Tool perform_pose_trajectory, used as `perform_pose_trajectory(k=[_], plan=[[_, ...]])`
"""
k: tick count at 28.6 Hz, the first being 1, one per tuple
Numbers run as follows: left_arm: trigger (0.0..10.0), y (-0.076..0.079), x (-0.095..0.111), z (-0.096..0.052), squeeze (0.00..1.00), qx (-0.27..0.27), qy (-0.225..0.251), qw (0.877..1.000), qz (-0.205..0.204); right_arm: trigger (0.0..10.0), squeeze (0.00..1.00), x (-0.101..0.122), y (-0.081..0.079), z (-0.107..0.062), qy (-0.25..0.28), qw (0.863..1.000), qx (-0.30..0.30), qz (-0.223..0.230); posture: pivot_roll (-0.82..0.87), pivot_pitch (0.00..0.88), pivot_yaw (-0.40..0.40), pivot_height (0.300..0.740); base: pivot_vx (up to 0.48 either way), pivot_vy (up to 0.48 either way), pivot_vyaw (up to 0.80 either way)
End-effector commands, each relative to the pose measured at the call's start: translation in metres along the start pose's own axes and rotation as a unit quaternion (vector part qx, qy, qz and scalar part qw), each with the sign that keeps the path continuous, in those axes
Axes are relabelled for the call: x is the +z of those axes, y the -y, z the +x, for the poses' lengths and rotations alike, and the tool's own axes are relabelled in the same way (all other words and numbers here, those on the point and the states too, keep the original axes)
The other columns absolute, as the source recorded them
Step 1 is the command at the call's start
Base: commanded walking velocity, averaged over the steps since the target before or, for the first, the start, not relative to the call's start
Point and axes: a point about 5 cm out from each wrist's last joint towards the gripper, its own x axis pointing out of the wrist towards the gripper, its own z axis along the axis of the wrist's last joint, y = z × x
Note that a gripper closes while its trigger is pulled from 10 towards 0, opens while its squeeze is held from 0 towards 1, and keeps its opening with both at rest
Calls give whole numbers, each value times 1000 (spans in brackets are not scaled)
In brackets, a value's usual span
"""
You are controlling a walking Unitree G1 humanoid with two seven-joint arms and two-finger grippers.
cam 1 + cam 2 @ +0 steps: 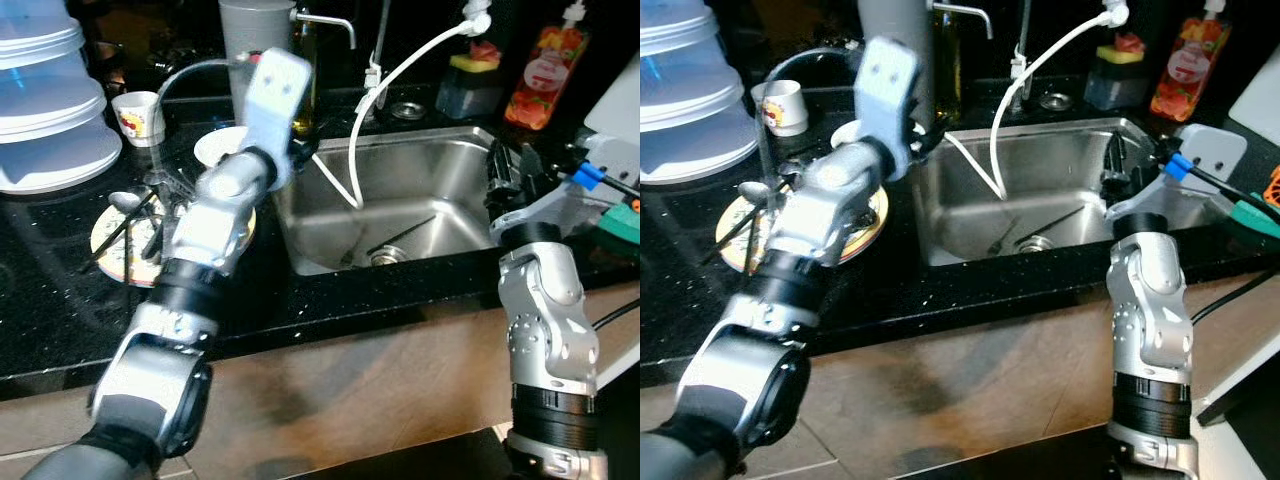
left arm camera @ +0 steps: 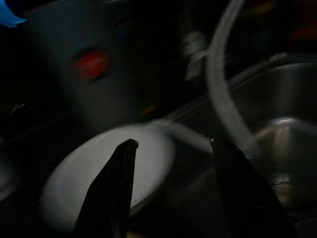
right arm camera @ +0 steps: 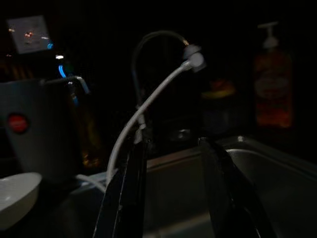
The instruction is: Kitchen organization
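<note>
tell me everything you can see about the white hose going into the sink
The white hose is a thin, flexible tube that looks like plastic. It starts at a white fitting high by the tap, arcs down to the left and drops into the steel sink, where it loops back up over the left rim. A small white clip sits on the tap's stem behind it. It hangs slack and nothing grips it.

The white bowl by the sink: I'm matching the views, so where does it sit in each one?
Left eye: white bowl on the counter, left of the sink.
Right eye: behind the left wrist.
Left wrist: below the open jaws.
Right wrist: at the edge.
Shared landmark: white hose.
</note>
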Motion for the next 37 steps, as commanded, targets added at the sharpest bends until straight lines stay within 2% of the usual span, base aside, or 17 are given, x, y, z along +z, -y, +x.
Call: perform_pose_trajectory(k=[1, 2, 3, 5, 6, 8, 9, 10, 12, 13, 16, 22, 23, 29, 37], plan=[[10000, -22, -5, -11, 0, 49, -26, 998, 2, 10000, 0, -4, 1, -1, -9, 1000, 1, 3, 46, 0, -31, 740, 0, 0, 0], [10000, -37, -10, -22, 0, 81, -46, 996, -2, 10000, 0, -6, 0, -1, -12, 1000, 3, 3, 74, 0, -41, 740, 0, 0, 0], [10000, -37, -10, -22, 0, 81, -46, 996, -2, 10000, 0, -6, 0, -1, -12, 1000, 3, 3, 74, 0, -41, 740, 0, 0, 0], [10000, -60, -24, -48, 0, 139, -89, 985, -47, 10000, 0, -8, -3, 3, -17, 1000, 13, 7, 89, 0, -45, 740, 0, 0, 0], [10000, -60, -24, -48, 0, 139, -89, 985, -47, 10000, 0, -8, -3, 3, -17, 1000, 13, 7, 89, 0, -45, 740, 0, 0, 0], [10000, -72, -39, -74, 0, 191, -126, 971, -66, 10000, 0, -9, -7, 5, -19, 1000, 21, 10, 112, 1, -54, 740, 0, 0, 0], [10000, -75, -44, -86, 0, 204, -143, 965, -75, 10000, 0, -10, -8, 6, -21, 999, 23, 11, 119, 2, -57, 740, 0, 0, 0], [10000, -75, -44, -86, 0, 204, -143, 965, -75, 10000, 0, -10, -8, 6, -21, 999, 23, 11, 119, 2, -57, 740, 0, 0, 0], [10000, -78, -49, -100, 0, 217, -167, 958, -90, 10000, 0, -12, -9, 6, -24, 999, 26, 13, 126, 4, -58, 740, 0, 0, 0], [10000, -78, -49, -100, 0, 217, -167, 958, -90, 10000, 0, -12, -9, 6, -24, 999, 26, 13, 126, 4, -58, 740, 0, 0, 0], [10000, -78, -53, -112, 0, 224, -192, 950, -106, 10000, 0, -13, -11, 8, -24, 999, 30, 15, 131, 0, -59, 740, 0, 0, 0], [10000, -77, -56, -112, 0, 215, -200, 949, -118, 10000, 0, -13, -11, 9, -23, 999, 31, 16, 128, 0, -63, 740, 0, 0, 0], [10000, -77, -59, -106, 0, 199, -202, 951, -126, 10000, 0, -12, -12, 10, -22, 999, 32, 16, 125, 0, -62, 740, 0, 0, 0], [10000, -79, -63, -91, 0, 175, -201, 953, -144, 10000, 0, -10, -10, 10, -16, 999, 30, 13, 105, 0, -57, 740, 0, 0, 0], [10000, -85, -75, -85, 0, 163, -223, 949, -153, 10000, 0, -9, -8, 10, -13, 1000, 27, 9, 91, 0, -53, 740, 0, 0, 0]])
